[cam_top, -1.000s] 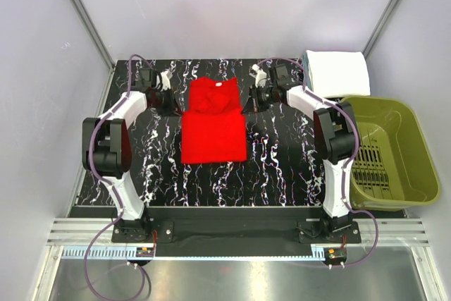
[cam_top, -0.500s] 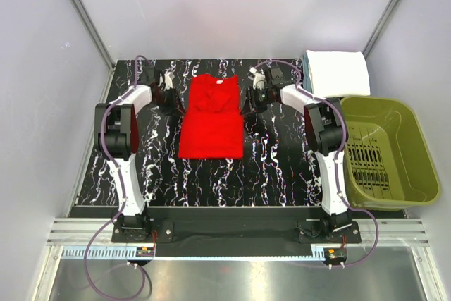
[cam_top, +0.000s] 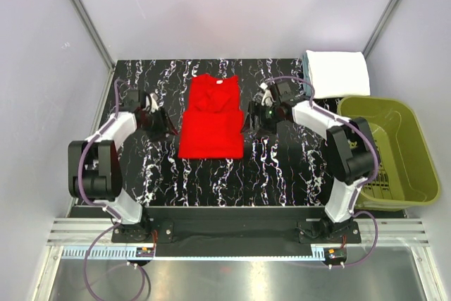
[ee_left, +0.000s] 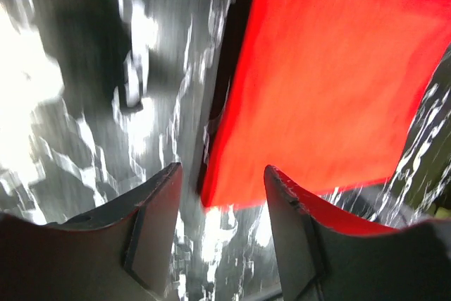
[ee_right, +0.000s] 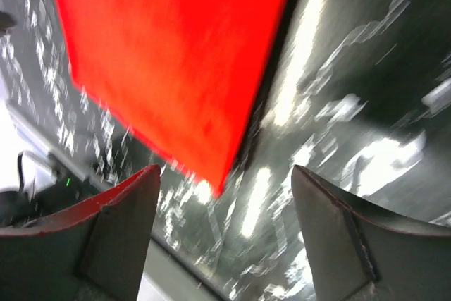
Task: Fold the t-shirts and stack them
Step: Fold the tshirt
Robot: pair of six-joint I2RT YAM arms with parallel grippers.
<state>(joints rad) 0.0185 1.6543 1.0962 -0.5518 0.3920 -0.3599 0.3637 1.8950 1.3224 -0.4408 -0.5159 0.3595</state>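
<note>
One red t-shirt [cam_top: 211, 121]; one folded stack [cam_top: 340, 73]; one basket [cam_top: 414, 147].

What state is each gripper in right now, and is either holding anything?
Left gripper: open, holding nothing, near the red shirt.
Right gripper: open, holding nothing, on the shirt's other side.

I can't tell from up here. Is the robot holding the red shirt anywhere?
No, nothing is held. The left gripper and right gripper are both open, one at each side of the red t-shirt, which lies on the table.

L claw [ee_left: 222, 174], R claw [ee_right: 225, 174] (both agape)
</note>
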